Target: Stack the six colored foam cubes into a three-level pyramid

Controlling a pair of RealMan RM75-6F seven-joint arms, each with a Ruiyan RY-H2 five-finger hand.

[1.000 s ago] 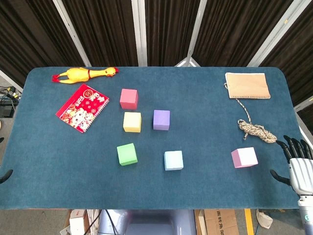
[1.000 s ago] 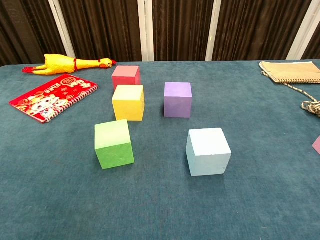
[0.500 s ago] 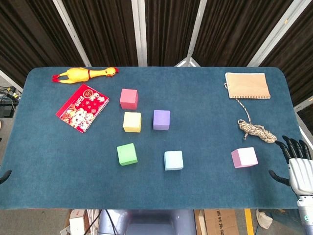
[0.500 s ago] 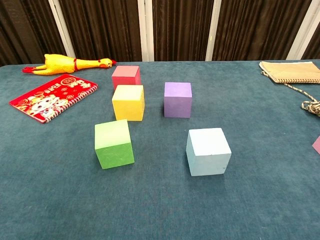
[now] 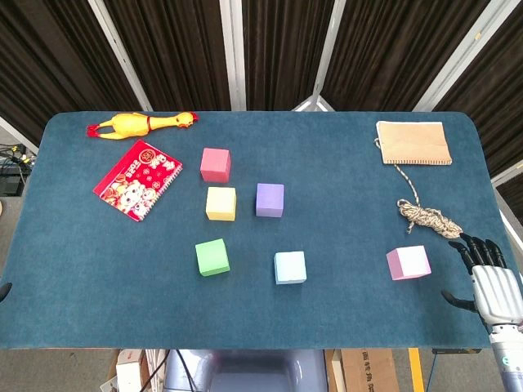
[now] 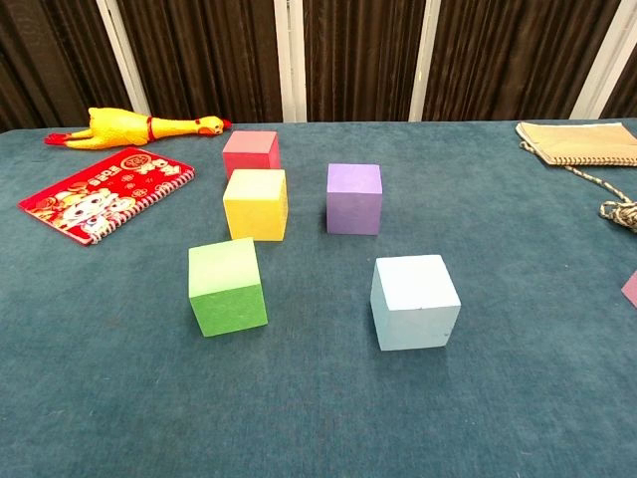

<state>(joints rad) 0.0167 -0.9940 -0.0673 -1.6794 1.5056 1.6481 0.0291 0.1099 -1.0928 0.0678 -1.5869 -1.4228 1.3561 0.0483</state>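
Six foam cubes sit apart on the blue table [image 5: 351, 188]: red [image 5: 215, 164], yellow [image 5: 221, 203], purple [image 5: 270, 200], green [image 5: 212, 257], light blue [image 5: 290, 267] and pink [image 5: 408, 263]. The chest view shows the red cube [image 6: 250, 152], yellow cube [image 6: 256, 203], purple cube [image 6: 354, 197], green cube [image 6: 227, 286] and light blue cube [image 6: 415, 301], plus a sliver of the pink cube [image 6: 631, 288] at the right edge. My right hand [image 5: 488, 282] hovers at the table's front right corner, just right of the pink cube, fingers spread and empty. Only a dark tip of my left hand [image 5: 3, 291] shows at the left edge.
A yellow rubber chicken [image 5: 143, 123] and a red spiral notebook [image 5: 137, 179] lie at the back left. A tan spiral notebook lies at the back right, by a rope ending in a bundle [image 5: 428, 216] just behind the pink cube.
My right hand has crept a little left, closer to the pink cube. The left hand's tip has slid further off the left edge. No cube has moved.
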